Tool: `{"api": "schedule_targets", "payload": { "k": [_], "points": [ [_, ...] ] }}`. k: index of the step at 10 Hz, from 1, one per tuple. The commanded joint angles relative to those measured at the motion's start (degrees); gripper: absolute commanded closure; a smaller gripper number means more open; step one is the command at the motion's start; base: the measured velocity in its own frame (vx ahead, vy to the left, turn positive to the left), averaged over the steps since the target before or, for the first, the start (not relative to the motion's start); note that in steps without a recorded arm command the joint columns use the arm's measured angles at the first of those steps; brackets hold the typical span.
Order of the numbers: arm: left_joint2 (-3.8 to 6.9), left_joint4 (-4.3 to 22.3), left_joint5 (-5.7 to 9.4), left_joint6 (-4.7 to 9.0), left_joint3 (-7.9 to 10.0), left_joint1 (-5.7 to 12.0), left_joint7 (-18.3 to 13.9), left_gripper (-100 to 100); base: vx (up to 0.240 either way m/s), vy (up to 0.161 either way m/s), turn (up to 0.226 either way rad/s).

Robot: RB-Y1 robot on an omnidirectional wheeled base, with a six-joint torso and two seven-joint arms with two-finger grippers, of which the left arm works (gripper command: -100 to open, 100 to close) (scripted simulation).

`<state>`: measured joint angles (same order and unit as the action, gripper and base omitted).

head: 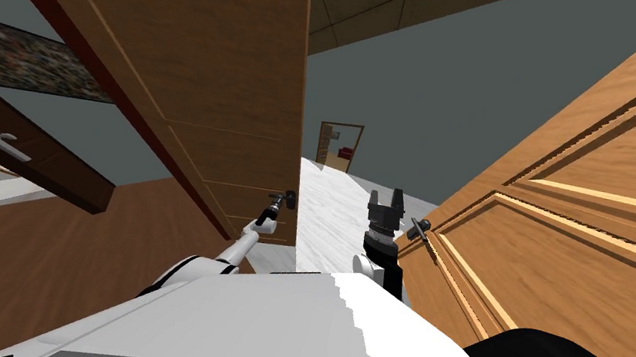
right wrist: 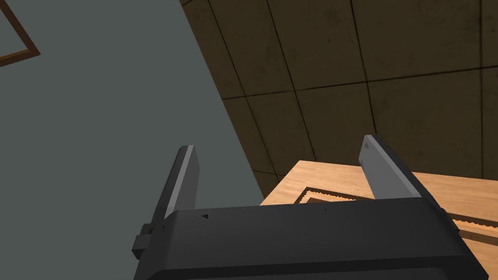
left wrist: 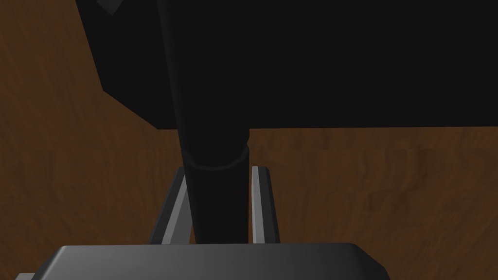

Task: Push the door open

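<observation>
While my left gripper (left wrist: 221,171) clamps its fingers on the black lever handle (left wrist: 214,97) of the dark brown door (head: 192,69), partly open at 11 o'clock, my right gripper (head: 386,196) hangs wide open beside the light wooden door (head: 579,248) at 2 o'clock.

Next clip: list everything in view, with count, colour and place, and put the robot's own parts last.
dark brown door: one, dark brown wood, ahead on the left
door handle: one, black, at that door's edge, between the left tool's fingers
panelled door: one, pale wood, on the right
lever handle: one, dark, on the panelled door, beside the right tool
far doorway: one, brown frame, at the end of the floor
floor: white, marbled, between the two doors
wall picture: one, dark and mottled, on the grey wall, far left
dark panel: one, dark brown with a light grey handle, below the picture
left tool: one, grey fingers, shut on the door handle
right tool: one, open, empty, pointing up
</observation>
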<state>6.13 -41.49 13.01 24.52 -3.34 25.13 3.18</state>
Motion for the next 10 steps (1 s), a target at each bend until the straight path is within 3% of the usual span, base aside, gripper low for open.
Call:
{"api": "schedule_targets", "payload": {
  "k": [1, 10],
  "points": [
    [0.38, 0.6, 0.18, 0.32, 0.74, 0.3, 0.2, 100, 0.162, -0.07, 0.053],
    [2.47, 1.7, 1.42, 0.84, 5.91, 0.06, 1.4, 100, 0.182, -0.098, 0.058]
  ]
}}
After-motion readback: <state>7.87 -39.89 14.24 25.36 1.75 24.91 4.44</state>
